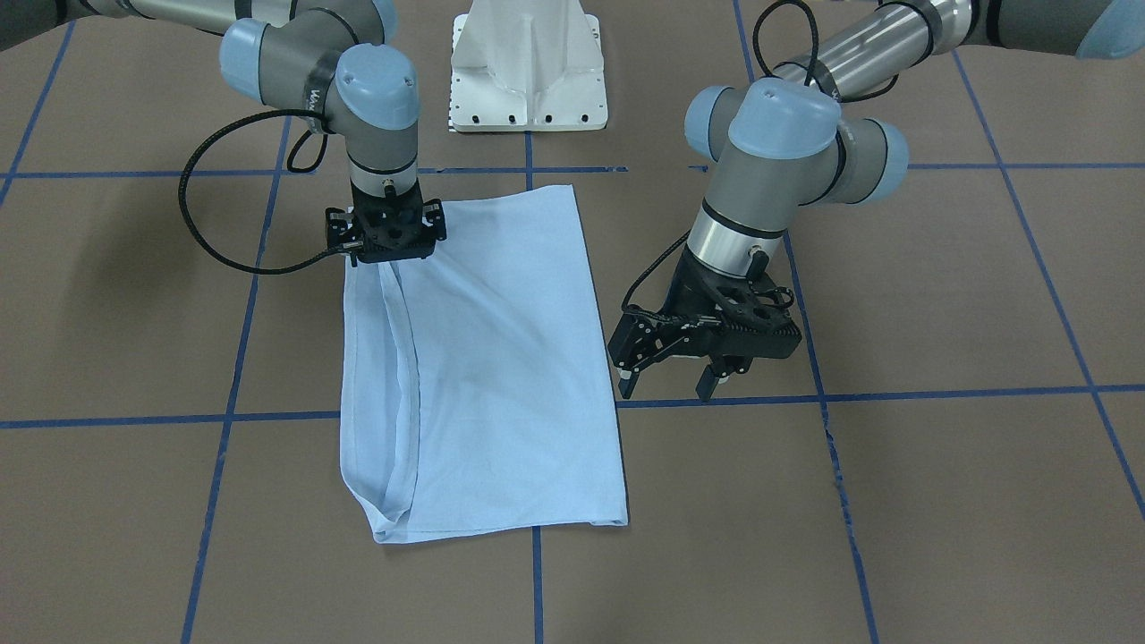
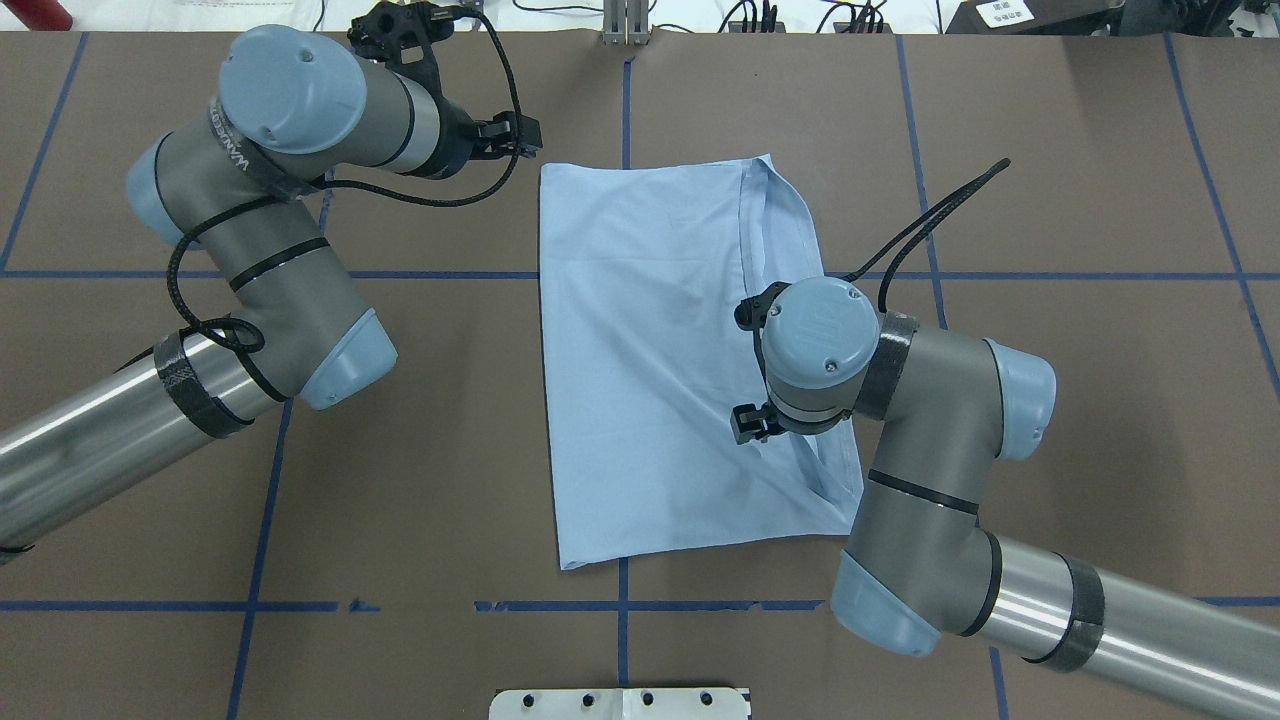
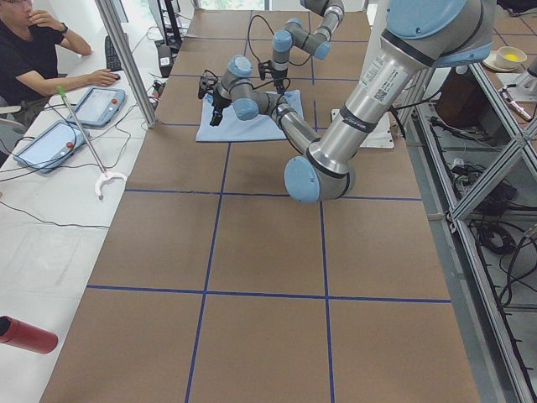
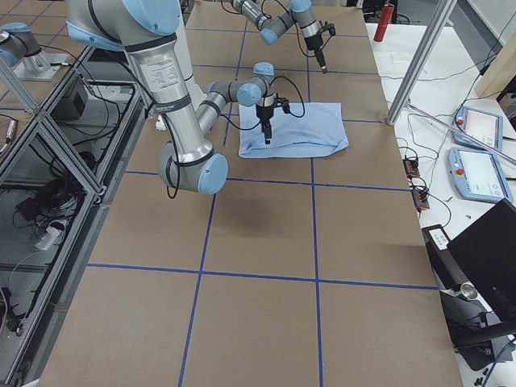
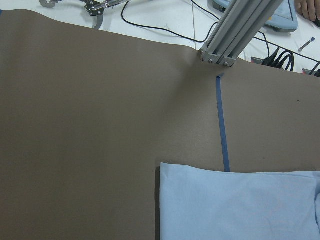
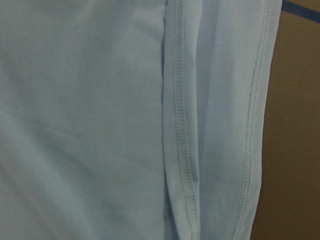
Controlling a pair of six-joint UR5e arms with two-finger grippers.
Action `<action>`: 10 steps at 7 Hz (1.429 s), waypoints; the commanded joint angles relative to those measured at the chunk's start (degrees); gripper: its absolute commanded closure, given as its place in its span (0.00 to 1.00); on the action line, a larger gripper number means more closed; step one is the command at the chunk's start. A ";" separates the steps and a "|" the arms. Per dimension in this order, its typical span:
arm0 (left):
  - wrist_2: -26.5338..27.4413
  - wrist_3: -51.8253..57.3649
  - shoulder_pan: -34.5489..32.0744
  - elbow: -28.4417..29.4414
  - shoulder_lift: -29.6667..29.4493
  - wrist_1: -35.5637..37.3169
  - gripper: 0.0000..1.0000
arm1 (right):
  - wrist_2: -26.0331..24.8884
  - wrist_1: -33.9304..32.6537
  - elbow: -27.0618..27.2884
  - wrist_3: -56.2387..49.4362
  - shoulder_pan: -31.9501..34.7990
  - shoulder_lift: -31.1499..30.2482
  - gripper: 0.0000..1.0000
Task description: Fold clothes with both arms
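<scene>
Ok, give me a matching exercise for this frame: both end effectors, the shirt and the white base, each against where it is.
1. left end effector
2. right end effector
3. shirt
4. white base

A. lying folded on the table
B. pointing down over the shirt
C. past the shirt, on the robot's side
D. open, beside the shirt, over bare table

Pairs: 1-D, 2-B, 3-A, 4-C

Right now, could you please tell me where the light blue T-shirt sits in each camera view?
Front-facing: T-shirt centre, slightly left.
Overhead: centre.
Exterior left: far, upper middle.
Exterior right: upper middle.
Left wrist: bottom right corner.
Right wrist: fills nearly the whole frame.
Landmark: blue tape line running under the T-shirt.
</scene>
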 commanded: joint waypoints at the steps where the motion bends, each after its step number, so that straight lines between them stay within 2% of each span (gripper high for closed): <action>1: -0.02 -0.04 0.01 -0.32 -0.15 0.00 0.00 | 1.74 0.05 -1.42 -1.51 1.12 0.19 0.22; 2: -0.02 -0.04 0.01 -0.32 -0.15 -0.08 0.00 | 1.91 0.14 -2.91 -1.59 1.12 0.37 0.34; 3: -0.02 -0.04 0.01 -0.32 -0.06 -0.08 0.00 | 2.09 2.92 -4.15 -1.33 1.12 0.37 0.40; 4: -0.02 0.05 -0.08 -0.32 -0.06 -0.08 0.00 | 2.61 4.95 -4.94 -1.33 1.12 0.46 0.51; 7: -0.02 0.05 -0.08 -0.32 -0.15 -0.08 0.00 | 5.25 5.06 -4.86 -1.68 2.09 0.29 0.78; 8: -0.02 0.05 -0.08 -0.32 -0.15 -0.08 0.00 | 6.21 5.15 -4.78 -1.77 2.53 0.28 0.84; 10: -0.02 0.05 0.01 -0.32 -0.15 -0.08 0.00 | 6.57 5.15 -4.69 -1.77 2.62 0.28 0.88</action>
